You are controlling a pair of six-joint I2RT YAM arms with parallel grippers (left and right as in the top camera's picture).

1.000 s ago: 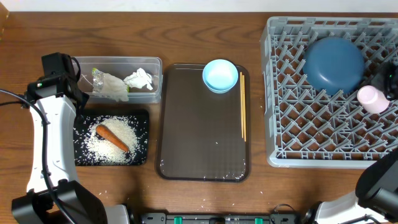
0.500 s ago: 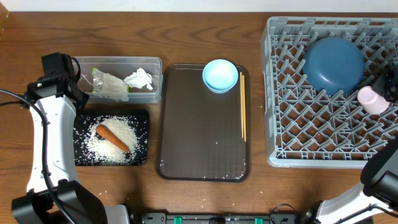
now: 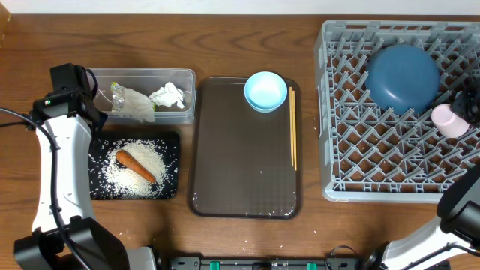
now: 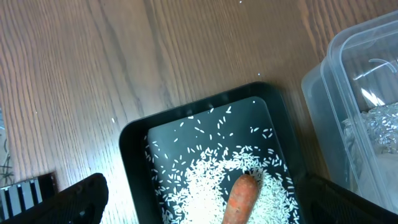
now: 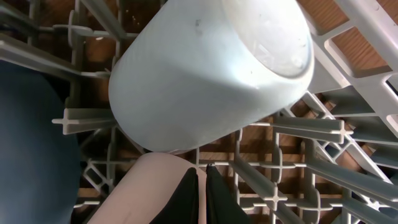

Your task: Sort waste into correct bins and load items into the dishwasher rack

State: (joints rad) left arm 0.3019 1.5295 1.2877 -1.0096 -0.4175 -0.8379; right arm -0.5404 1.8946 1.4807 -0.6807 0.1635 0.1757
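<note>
My left gripper (image 3: 84,112) (image 4: 211,208) is open and empty above the black tray (image 3: 171,139) (image 4: 134,134), which holds white rice (image 3: 124,178) (image 4: 199,186) and an orange carrot (image 3: 135,166) (image 4: 239,199). The clear tub (image 3: 191,94) (image 4: 348,81) holds the tissue (image 3: 167,95) and wrapper (image 3: 131,103). The grey rack (image 3: 390,165) (image 5: 336,130) holds the dark-blue bowl (image 3: 402,77) (image 5: 31,137) and a pale cup (image 3: 448,118) (image 5: 211,68) lying tilted. My right gripper (image 3: 469,109) (image 5: 201,177) is shut beside it; a pink rounded surface touches its left finger.
The brown serving tray (image 3: 244,165) lies between the bins and the rack. It carries the small light-blue bowl (image 3: 265,91) at its far end and the wooden chopsticks (image 3: 292,127) along its right side.
The right arm has lowered and shifted slightly toward the near edge. Nothing else has moved.
</note>
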